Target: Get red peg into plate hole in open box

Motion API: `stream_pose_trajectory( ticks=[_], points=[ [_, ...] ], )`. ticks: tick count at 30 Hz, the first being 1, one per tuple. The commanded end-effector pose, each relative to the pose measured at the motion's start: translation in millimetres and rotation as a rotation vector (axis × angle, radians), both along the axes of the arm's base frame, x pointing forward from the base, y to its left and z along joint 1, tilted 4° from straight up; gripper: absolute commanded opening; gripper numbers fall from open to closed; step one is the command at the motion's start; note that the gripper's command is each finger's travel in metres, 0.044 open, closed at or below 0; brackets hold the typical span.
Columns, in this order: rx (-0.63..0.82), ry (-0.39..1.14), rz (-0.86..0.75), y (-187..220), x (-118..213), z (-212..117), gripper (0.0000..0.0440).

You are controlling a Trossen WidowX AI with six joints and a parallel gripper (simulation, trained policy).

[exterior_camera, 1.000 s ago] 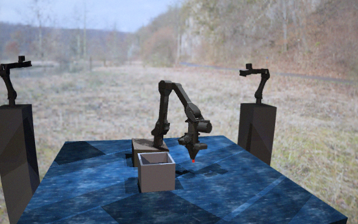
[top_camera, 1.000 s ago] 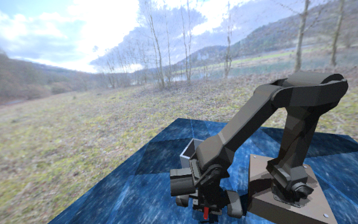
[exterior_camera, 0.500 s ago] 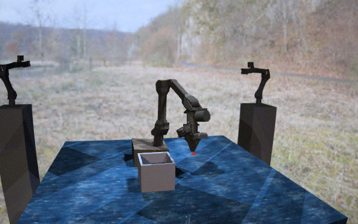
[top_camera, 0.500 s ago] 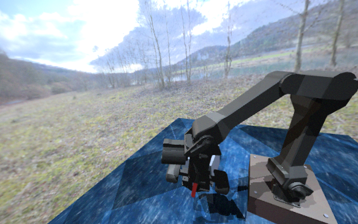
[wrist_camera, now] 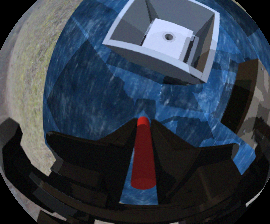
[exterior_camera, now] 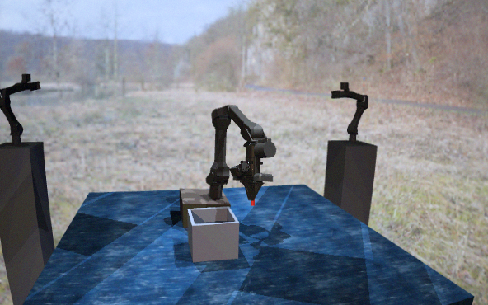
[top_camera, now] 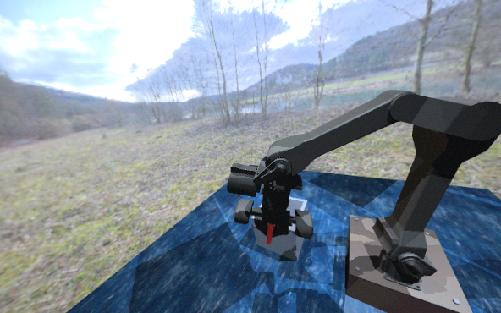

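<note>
The red peg point(top_camera: 270, 233) point(exterior_camera: 252, 203) point(wrist_camera: 143, 160) is held roughly upright between the fingers, its lower end sticking out below them. My gripper point(top_camera: 274, 229) point(exterior_camera: 253, 197) point(wrist_camera: 144, 123) is shut on it, above the table and beside the open box, not over it. The open box point(top_camera: 277, 246) point(exterior_camera: 215, 243) point(wrist_camera: 156, 64) is grey with a pale rim; in the top view the gripper partly hides it. The white plate point(wrist_camera: 158, 44) at the bottom of the box, with a small round hole near its middle, shows in the wrist view.
The blue patterned table point(top_camera: 193, 254) point(exterior_camera: 303, 268) point(wrist_camera: 86, 80) bears the box and the arm's brown base block point(top_camera: 443, 271) point(exterior_camera: 192, 198) point(wrist_camera: 258, 95). In the exterior view, the box stands in front of the base. Two other arms on tall pillars point(exterior_camera: 19, 198) point(exterior_camera: 346, 177) stand beyond the table.
</note>
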State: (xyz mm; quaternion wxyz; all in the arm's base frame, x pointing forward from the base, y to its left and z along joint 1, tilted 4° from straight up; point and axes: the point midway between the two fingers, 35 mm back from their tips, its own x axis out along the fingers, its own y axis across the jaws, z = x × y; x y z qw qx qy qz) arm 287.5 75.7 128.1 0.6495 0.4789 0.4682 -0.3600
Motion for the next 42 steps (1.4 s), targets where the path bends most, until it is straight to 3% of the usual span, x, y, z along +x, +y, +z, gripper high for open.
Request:
stream_pose_trajectory(
  ticks=[1,26,42],
  points=[
    [-0.02,-0.002,-0.016,-15,3,5,0.0],
    [-0.067,0.101,-0.083,-88,11,-7,0.0],
    [-0.065,0.157,-0.088,-120,20,-32,0.0]
  ],
)
